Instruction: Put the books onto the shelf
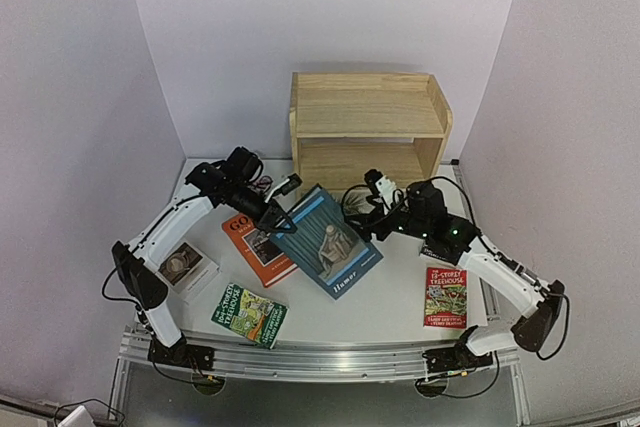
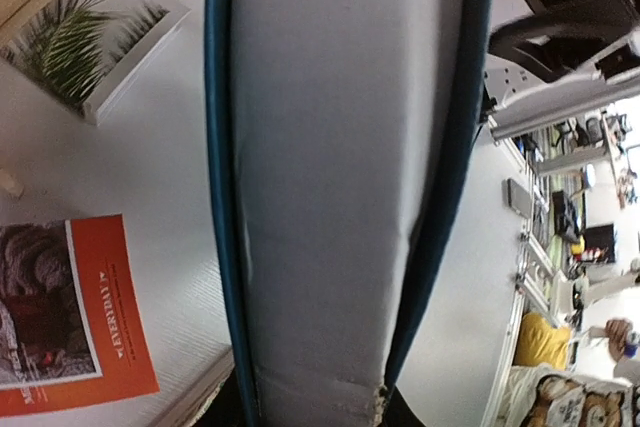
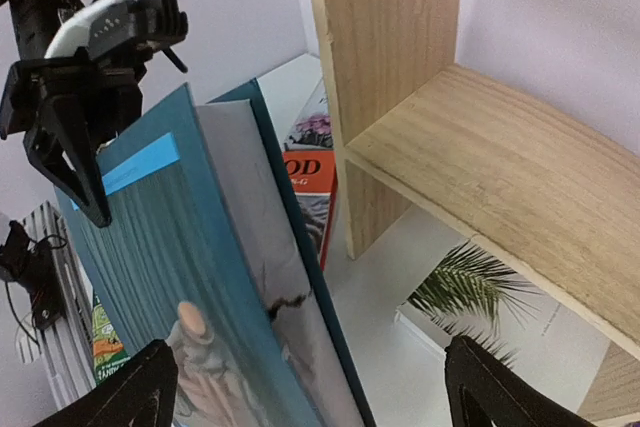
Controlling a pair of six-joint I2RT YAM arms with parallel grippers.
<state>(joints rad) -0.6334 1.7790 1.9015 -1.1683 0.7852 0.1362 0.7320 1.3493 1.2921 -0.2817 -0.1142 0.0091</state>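
Clamping the upper-left corner of the blue "Humor" book (image 1: 328, 244), your left gripper (image 1: 280, 215) holds it tilted up in front of the shelf (image 1: 368, 107), partly over the orange book (image 1: 255, 247); your right gripper (image 3: 320, 392) stands wide, fingers either side of the book's edge

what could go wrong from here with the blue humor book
Only the left gripper holds the Humor book, pinching it near one corner, while the right gripper stands open around it, so it may swing or slip. Its front cover gapes from the pages, so it could splay open. It sits close to the shelf side panel and may knock it.
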